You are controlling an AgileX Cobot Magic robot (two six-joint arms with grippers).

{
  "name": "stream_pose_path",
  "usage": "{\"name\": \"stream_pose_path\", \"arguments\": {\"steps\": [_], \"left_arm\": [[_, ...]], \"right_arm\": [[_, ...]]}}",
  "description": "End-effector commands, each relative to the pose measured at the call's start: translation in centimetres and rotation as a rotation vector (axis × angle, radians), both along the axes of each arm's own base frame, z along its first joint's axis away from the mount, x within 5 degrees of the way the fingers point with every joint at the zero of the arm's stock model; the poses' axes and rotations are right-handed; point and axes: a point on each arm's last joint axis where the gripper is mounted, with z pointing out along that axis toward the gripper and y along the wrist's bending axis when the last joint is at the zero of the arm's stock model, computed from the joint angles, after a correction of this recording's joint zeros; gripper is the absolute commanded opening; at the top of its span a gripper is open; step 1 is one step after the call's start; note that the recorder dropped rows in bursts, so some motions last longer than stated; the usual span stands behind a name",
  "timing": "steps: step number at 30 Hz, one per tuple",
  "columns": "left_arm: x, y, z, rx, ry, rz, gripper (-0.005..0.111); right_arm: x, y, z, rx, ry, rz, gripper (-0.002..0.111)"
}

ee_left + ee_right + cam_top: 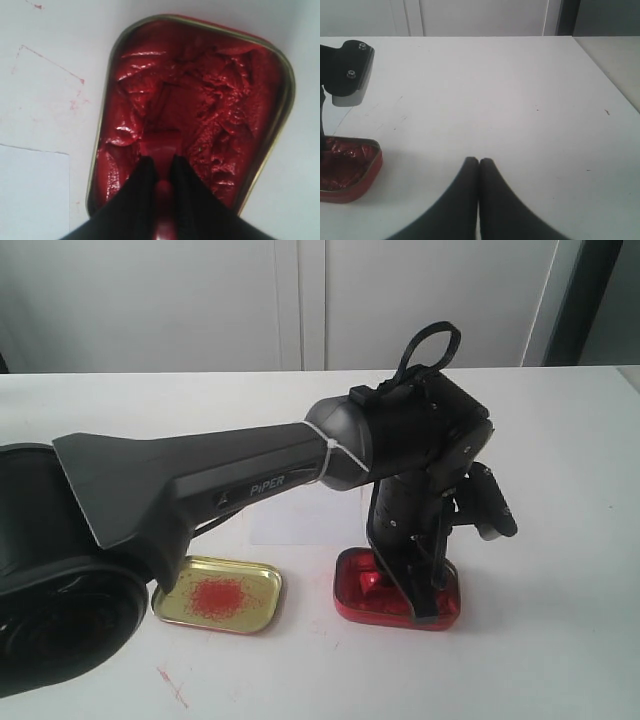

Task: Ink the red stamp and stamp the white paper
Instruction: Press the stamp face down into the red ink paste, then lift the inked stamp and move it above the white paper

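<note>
My left gripper (160, 160) is shut on the red stamp (161, 146). The stamp's narrow handle sits between the black fingers (142, 185), and its foot is pressed down into the glossy red paste of the red rectangular tin (210, 95). In the exterior view the left arm reaches across and the left gripper (405, 585) stands in that tin (445, 610). The white paper (300, 525) lies just behind the tins, partly covered by the arm; one corner of the paper (30, 192) shows beside the tin. My right gripper (479, 161) is shut, holds nothing, and hovers over bare table to the tin's right.
A shallow gold tin lid (250, 585) with a red smear lies left of the red tin (350, 192). Faint red marks (75, 102) stain the table beside the tin. The left arm's wrist (347, 72) stands above the tin. The table's right edge (610, 80) is near.
</note>
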Motion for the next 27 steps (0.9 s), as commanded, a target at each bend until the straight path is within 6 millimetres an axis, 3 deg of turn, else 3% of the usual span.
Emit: {"name": "stream_pose_path", "arguments": {"steps": [1,14,27], "left_arm": [[-0.3,0.2,0.6,0.018,0.007,0.011,0.000],[-0.4,0.4,2.9,-0.038,-0.037,0.006,0.000],[-0.3,0.3,2.9,-0.041,-0.039,0.006,0.000]], "right_arm": [[0.0,0.0,0.0,0.003,-0.013,-0.006,0.000],[0.0,0.0,0.0,0.003,-0.013,-0.006,0.000],[0.0,0.0,0.0,0.003,-0.013,-0.006,0.000]]}}
